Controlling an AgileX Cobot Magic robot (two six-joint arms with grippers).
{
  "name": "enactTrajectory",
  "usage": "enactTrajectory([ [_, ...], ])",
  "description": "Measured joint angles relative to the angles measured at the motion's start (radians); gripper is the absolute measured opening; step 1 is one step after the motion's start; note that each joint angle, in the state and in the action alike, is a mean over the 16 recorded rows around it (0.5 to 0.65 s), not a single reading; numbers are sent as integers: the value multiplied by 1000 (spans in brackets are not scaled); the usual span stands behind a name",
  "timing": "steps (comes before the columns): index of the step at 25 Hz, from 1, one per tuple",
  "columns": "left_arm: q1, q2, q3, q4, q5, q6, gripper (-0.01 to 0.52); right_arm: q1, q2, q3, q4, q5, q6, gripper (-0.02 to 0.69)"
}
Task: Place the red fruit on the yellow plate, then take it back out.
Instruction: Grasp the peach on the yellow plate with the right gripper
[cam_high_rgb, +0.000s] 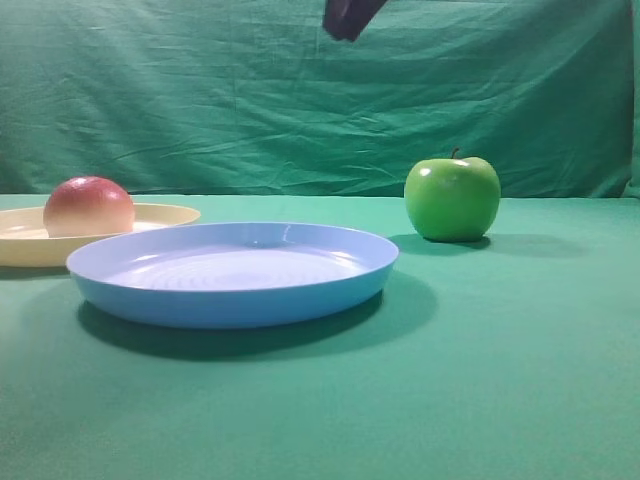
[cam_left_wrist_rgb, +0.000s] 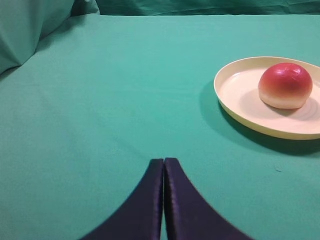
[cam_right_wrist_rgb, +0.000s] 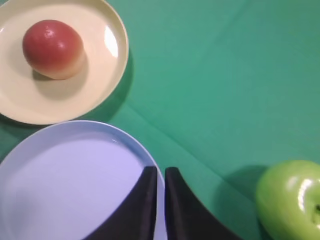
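Note:
The red fruit (cam_high_rgb: 88, 205) (cam_left_wrist_rgb: 285, 85) (cam_right_wrist_rgb: 52, 48) rests on the yellow plate (cam_high_rgb: 170, 215) (cam_left_wrist_rgb: 235, 85) (cam_right_wrist_rgb: 100, 75) at the far left of the table. No gripper touches it. My left gripper (cam_left_wrist_rgb: 164, 162) is shut and empty, low over bare green cloth, with the plate ahead and to its right. My right gripper (cam_right_wrist_rgb: 161, 171) hangs high over the right rim of the blue plate, its jaws all but closed with nothing between them. Only its dark tip (cam_high_rgb: 345, 18) shows at the top edge of the exterior view.
A light blue plate (cam_high_rgb: 235, 290) (cam_right_wrist_rgb: 50, 175) sits in the middle, just in front of the yellow one. A shiny green apple (cam_high_rgb: 452, 198) (cam_right_wrist_rgb: 292, 200) stands at the back right. Green cloth covers the table and hangs as a backdrop (cam_high_rgb: 300, 100).

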Motion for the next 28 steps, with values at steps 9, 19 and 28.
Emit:
enactTrajectory([
  [9,0,0,0,0,0,0,0,8,228,-242,200,-1,-239,465],
  [19,0,0,0,0,0,0,0,57,363,-303,299,-96,-405,666],
  [28,0,0,0,0,0,0,0,98,448,-304,317,-218,-453,651],
])
